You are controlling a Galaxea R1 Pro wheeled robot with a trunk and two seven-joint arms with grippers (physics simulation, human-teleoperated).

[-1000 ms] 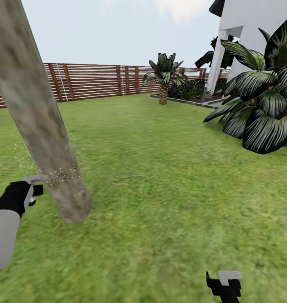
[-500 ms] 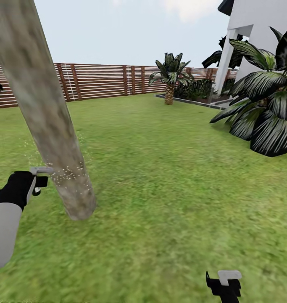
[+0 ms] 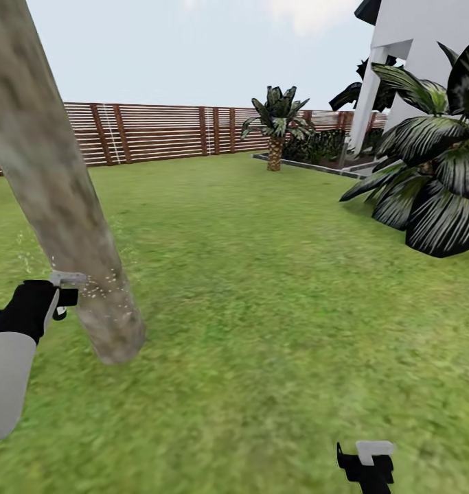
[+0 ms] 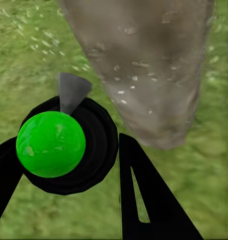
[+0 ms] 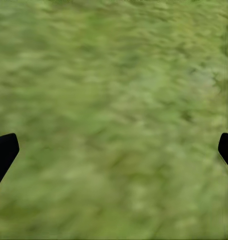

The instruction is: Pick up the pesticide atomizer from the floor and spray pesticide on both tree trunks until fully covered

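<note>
Between the left gripper (image 4: 68, 165) jaws sits the pesticide atomizer (image 4: 63, 145), one unit: black round body, green ball cap, grey nozzle aimed at the tree trunk (image 4: 149, 75). Jaws pinch it from both sides. Head view: atomizer (image 3: 61, 293) just beside the one pale leaning trunk (image 3: 62, 206), white droplets speckling its bark near the base. Right gripper (image 3: 367, 466) low over the grass lawn (image 3: 261, 288), jaws spread, nothing between. One slat fence (image 3: 158, 132), one white house (image 3: 426, 41), two palm-like plants.
</note>
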